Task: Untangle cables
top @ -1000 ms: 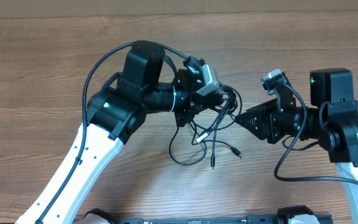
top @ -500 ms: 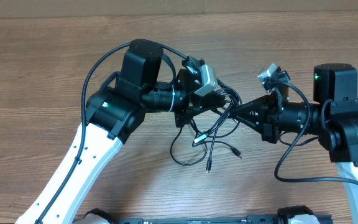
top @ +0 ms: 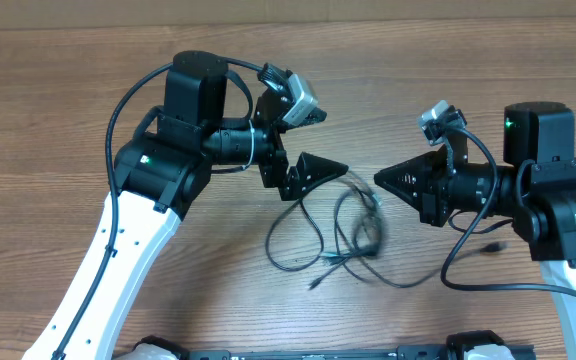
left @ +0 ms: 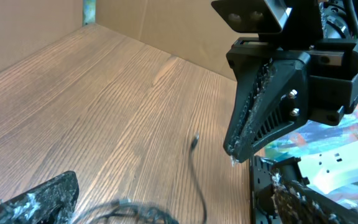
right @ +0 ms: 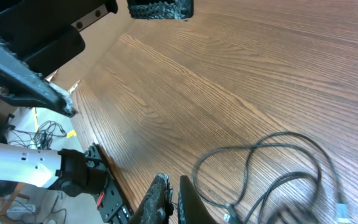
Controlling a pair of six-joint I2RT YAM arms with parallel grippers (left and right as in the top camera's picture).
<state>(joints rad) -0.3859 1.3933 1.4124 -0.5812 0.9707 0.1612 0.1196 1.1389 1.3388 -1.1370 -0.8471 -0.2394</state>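
Note:
The cables (top: pixel 353 235) lie in loose black loops on the wooden table between the two arms, partly blurred. One plug end (top: pixel 313 284) points toward the front edge. My left gripper (top: pixel 333 168) hangs just left of and above the loops. In the left wrist view it (left: pixel 173 186) stands wide open, with the blurred cables (left: pixel 129 208) below the gap. My right gripper (top: pixel 378 180) faces it from the right. Its fingers (right: pixel 166 199) are shut with nothing seen between them, and the cable loops (right: pixel 278 168) lie beside them.
A cardboard wall (left: pixel 135 25) borders the back of the table. The right arm's own thick cable (top: pixel 463 262) droops near the front right. Black fixtures (right: pixel 98 177) sit along the table's front edge (right: pixel 114 149).
My left gripper opened and drew back to the left, and the cable bundle it held dropped onto the table and spread out. My right gripper closed and stayed near its place.

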